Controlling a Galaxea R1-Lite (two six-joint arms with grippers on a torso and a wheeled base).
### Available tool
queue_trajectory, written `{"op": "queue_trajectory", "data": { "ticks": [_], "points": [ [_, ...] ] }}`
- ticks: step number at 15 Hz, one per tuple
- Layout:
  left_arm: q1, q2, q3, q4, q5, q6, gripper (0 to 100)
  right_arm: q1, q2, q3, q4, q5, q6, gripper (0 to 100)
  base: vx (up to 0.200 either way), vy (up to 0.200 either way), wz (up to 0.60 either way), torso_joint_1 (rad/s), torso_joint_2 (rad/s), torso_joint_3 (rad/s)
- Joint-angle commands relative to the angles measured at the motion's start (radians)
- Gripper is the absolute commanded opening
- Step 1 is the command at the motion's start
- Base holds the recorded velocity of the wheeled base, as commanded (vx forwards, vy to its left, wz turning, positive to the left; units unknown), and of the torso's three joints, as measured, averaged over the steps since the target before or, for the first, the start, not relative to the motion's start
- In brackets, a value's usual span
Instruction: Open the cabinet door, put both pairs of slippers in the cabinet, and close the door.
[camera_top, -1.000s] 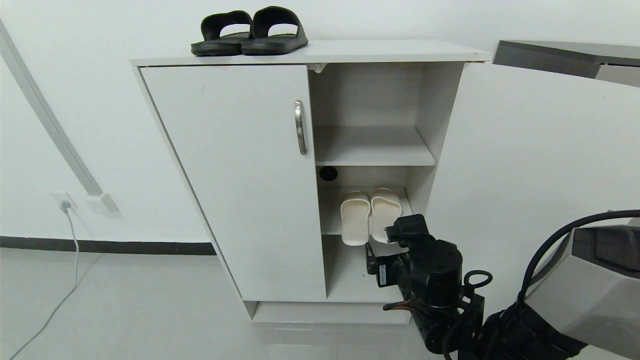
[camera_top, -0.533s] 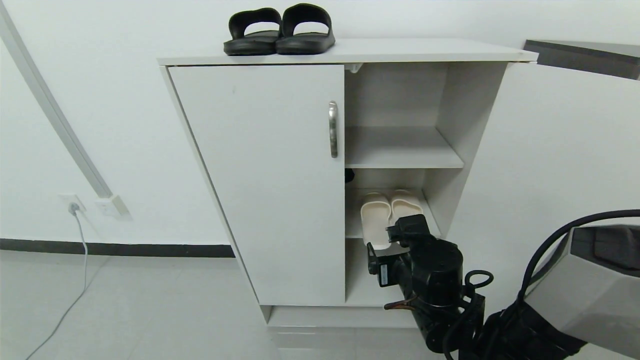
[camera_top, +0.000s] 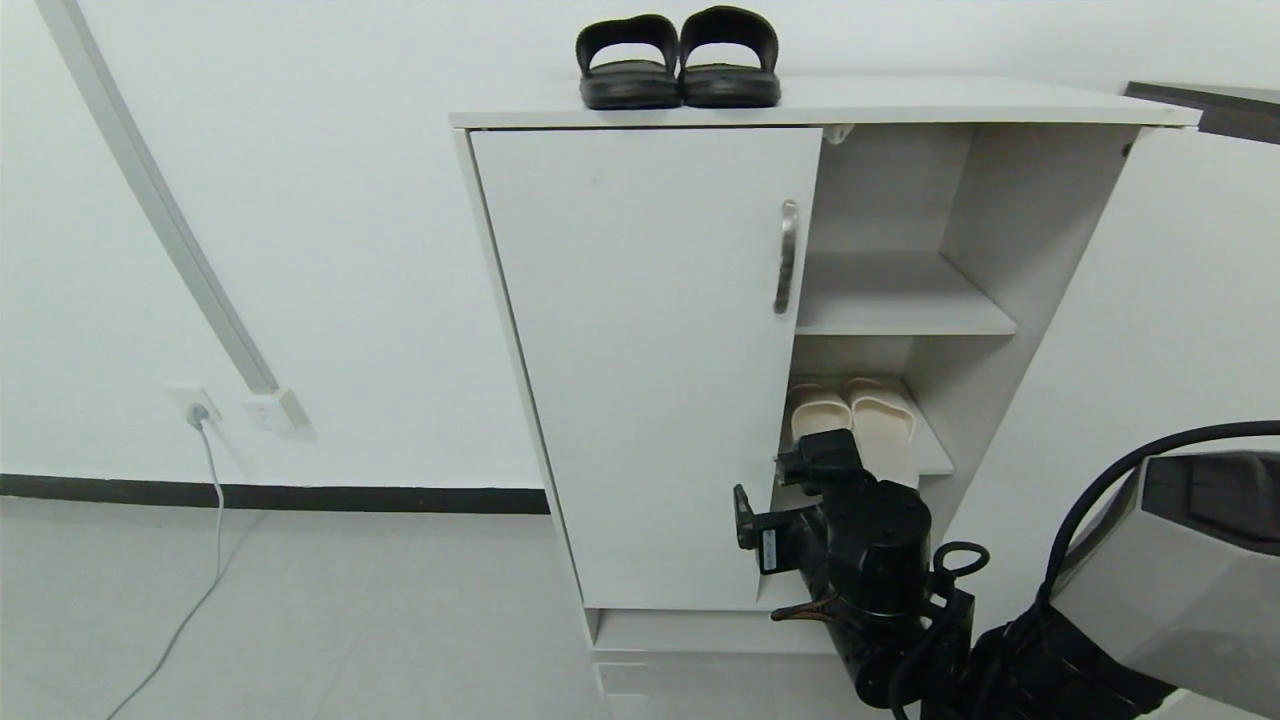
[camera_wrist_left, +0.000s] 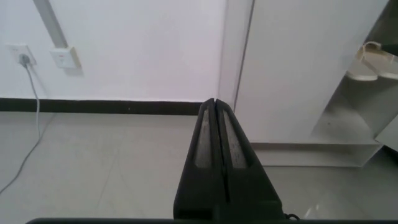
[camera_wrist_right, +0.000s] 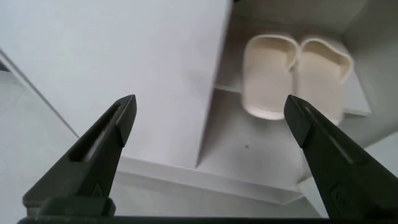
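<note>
Black left fingers (camera_wrist_left: 214, 124) are pressed together with nothing held, low over the floor (camera_wrist_left: 112, 168), off to the side of the cabinet's shut left door (camera_top: 650, 350). Right fingers (camera_wrist_right: 106, 143) stand wide apart and empty in front of the open right half, at about the height of the lower shelf (camera_top: 935, 467). The right door (camera_top: 1170, 350) hangs swung open. Cream slippers (camera_top: 855, 420) lie side by side on that shelf, just beyond the right fingers (one pair done, we'd say). Black slippers (camera_top: 680, 60) sit on the cabinet top (camera_top: 950, 100) above the shut door, so they are up and to the left of the right fingers and well apart from them. Their long axis runs front to back, with the heels toward us as far as we can tell. We judge the right arm the nearer one, and the next move calls for a high reach.
</note>
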Motion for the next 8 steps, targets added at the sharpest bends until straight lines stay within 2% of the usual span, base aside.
{"op": "queue_trajectory", "data": {
  "ticks": [1, 2, 8],
  "points": [
    [0.0, 0.001, 0.0, 0.0, 0.001, 0.0, 0, 0.0, -0.002, 0.001, -0.002, 0.001, 0.0, 100, 0.0, 0.2, 0.0, 0.007, 0.0, -0.002],
    [0.0, 0.001, 0.0, 0.0, 0.001, 0.0, 0, 0.0, -0.002, 0.001, -0.002, 0.001, -0.001, 100, 0.0, 0.2, 0.0, 0.007, 0.01, 0.007],
    [0.0, 0.001, 0.0, 0.0, 0.002, 0.0, 0, -0.008, -0.002, 0.007, -0.002, 0.003, -0.004, 100, 0.0, 0.0, 0.0, 0.0, 0.0, 0.0]
  ]
}}
